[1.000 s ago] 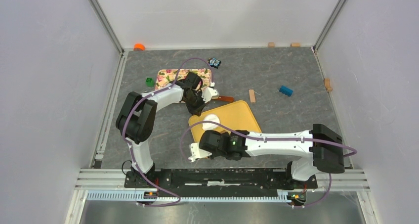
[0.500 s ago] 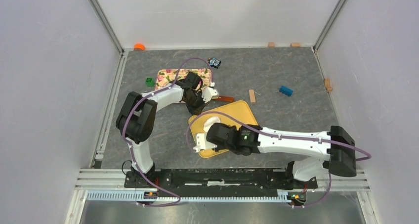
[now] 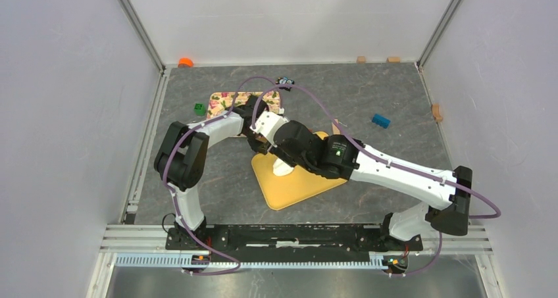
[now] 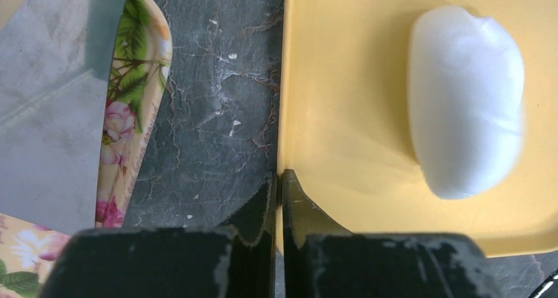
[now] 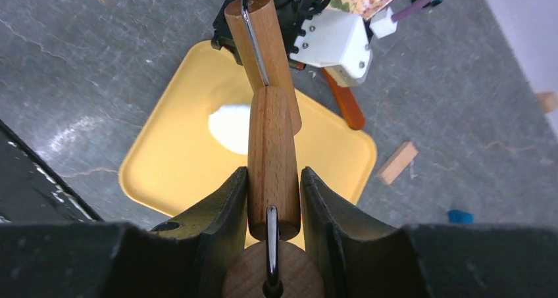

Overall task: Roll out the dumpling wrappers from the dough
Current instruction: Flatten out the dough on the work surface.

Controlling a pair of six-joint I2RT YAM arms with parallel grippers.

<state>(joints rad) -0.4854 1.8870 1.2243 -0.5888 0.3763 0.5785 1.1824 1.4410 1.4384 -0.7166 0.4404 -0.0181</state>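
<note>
- The left gripper is down at the edge of the yellow board. Its two fingers are pressed nearly together, one on the board side and one on the grey table side, with the board's rim pinched between them.
- The right gripper is clamped on the wooden rolling pin, a finger tight against each side of the near handle. The rest of the pin reaches out ahead of it over the board.
- The dough lies on the yellow board as one smooth, white, elongated lump (more a fat oval than a flat round). It sits inside the rim, apart from the left fingers.
- In the right wrist view the pin crosses in front of the dough and covers one side of it. I cannot tell whether wood touches dough.
- From above, the right arm stretches across the yellow board. The dough shows just beside the wrist, toward the board's left half.
- A floral board lies beyond the yellow one on the left arm's side, with a strip of bare table between the two.
- A green block sits just left of the floral board, and a blue block lies well off to the right.
- A brown handle lies on the table by the yellow board's far edge.
</note>
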